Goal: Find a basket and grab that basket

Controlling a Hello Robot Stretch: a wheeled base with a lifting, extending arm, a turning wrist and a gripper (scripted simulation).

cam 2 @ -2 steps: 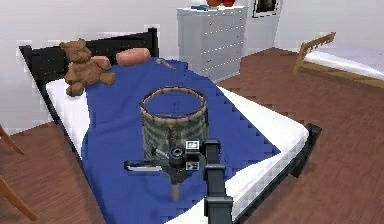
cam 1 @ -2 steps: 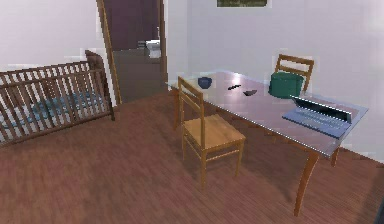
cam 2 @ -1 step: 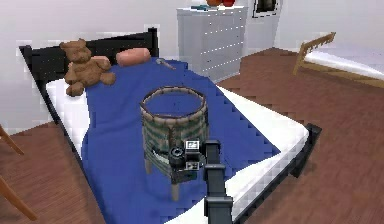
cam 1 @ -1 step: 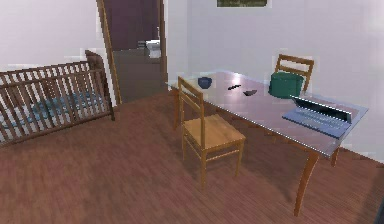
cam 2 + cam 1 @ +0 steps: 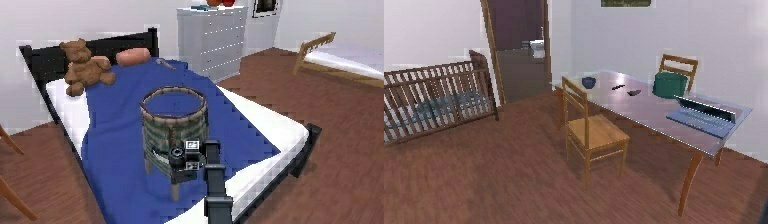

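One basket (image 5: 175,118) stood upright in the middle of the bed (image 5: 262,128), seemingly within easy reach. The arm (image 5: 217,192) lay extended from six o'clock, its gripper (image 5: 182,156) at the basket's five-o'clock foot; whether it held anything could not be told, the basket resting on the bed

I see a crib (image 5: 434,100) at frame left, a doorway (image 5: 519,45) upper centre, and a chair (image 5: 592,130) beside a tabletop (image 5: 648,105) bearing a laptop (image 5: 704,113).
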